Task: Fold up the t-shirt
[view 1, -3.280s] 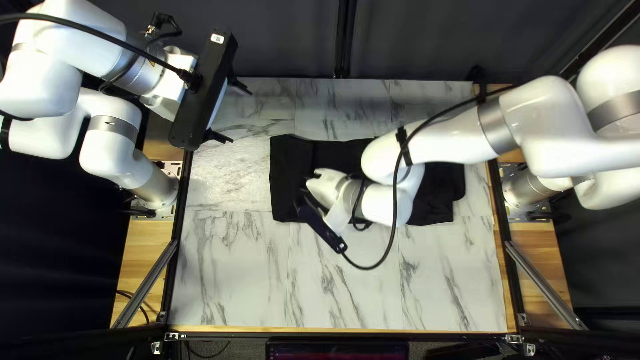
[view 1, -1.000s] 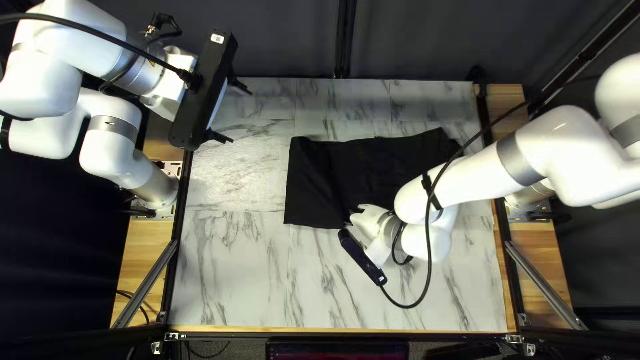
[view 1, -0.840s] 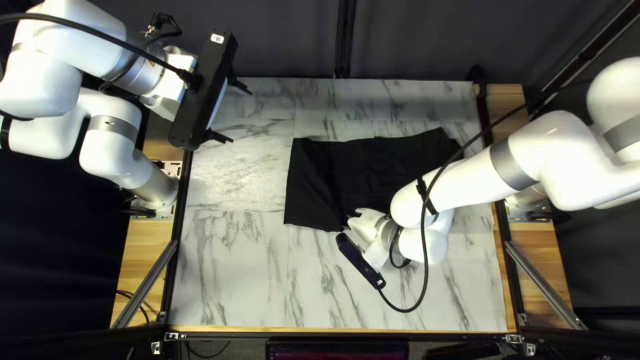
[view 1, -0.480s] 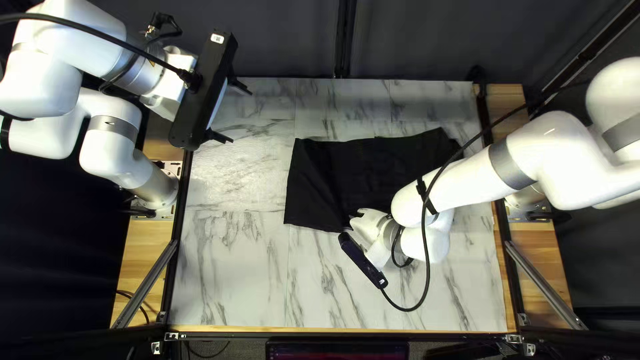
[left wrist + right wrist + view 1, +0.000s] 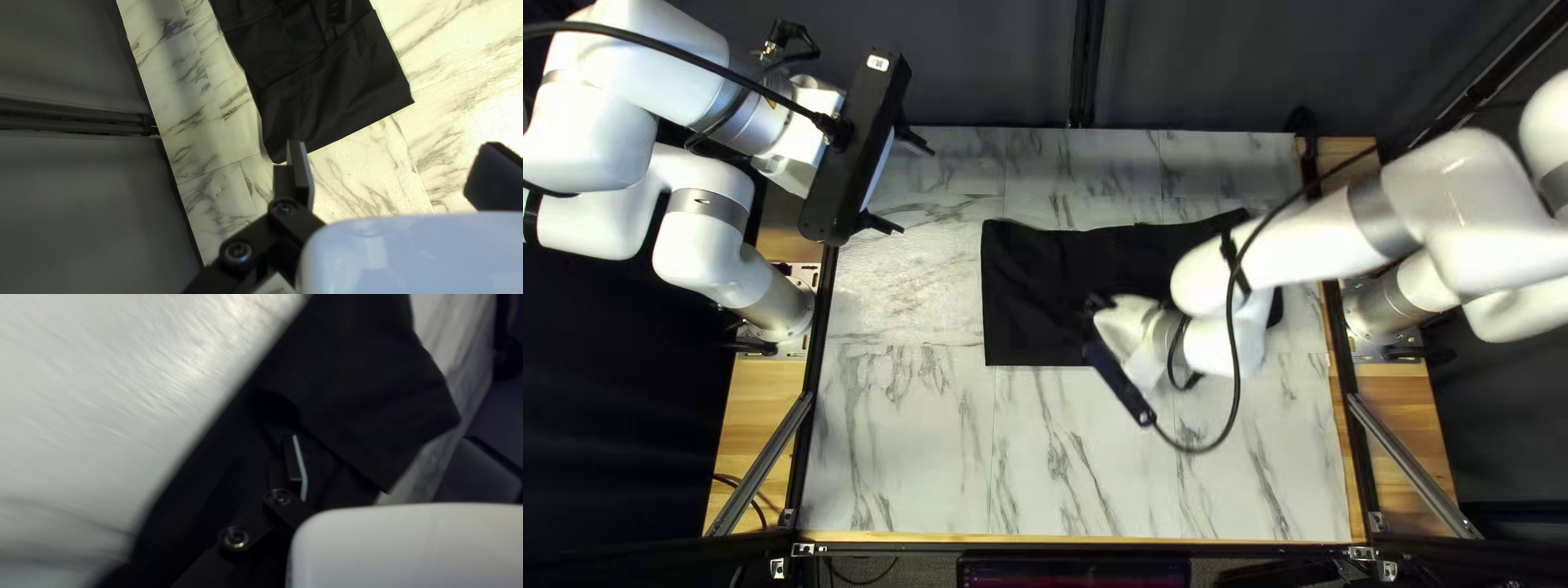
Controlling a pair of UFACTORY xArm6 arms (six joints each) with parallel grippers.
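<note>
Black shirt (image 5: 1029, 294) lies on the marbled table (image 5: 904, 457). Left gripper (image 5: 917, 192): fingers spread wide, apart from the cloth. Right gripper (image 5: 1120, 383): also wide, at the shirt's near edge.

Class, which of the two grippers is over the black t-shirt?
The right gripper: the black t-shirt spreads beneath it, while the left gripper hangs off to one side, over the marble-patterned tabletop.
</note>
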